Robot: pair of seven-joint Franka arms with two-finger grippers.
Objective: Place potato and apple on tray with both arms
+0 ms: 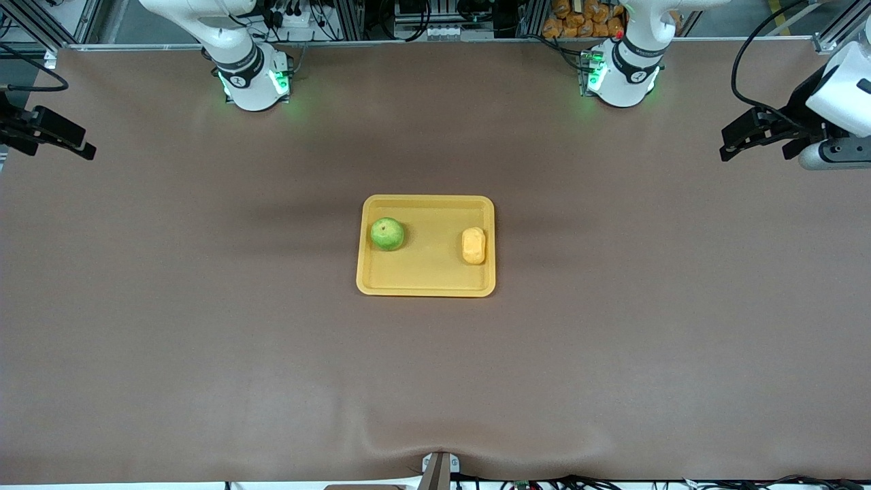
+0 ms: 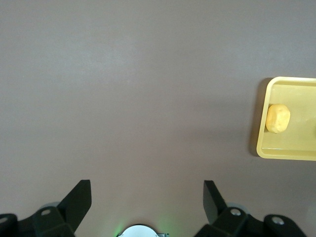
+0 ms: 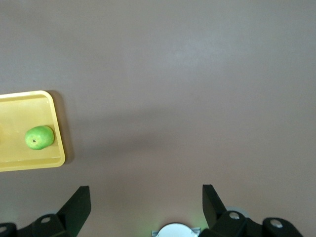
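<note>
Brown table (image 1: 204,306): apple (image 1: 387,234), potato (image 1: 473,246) on tray (image 1: 426,286).

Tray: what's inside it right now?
The tray holds the apple toward the right arm's end and the potato toward the left arm's end, apart. Only the floor directly beneath each is covered.

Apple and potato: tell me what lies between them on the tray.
Nothing but bare tray floor. In the front view the apple sits toward the right arm's end of the tray, the potato toward the left arm's end, apart.
</note>
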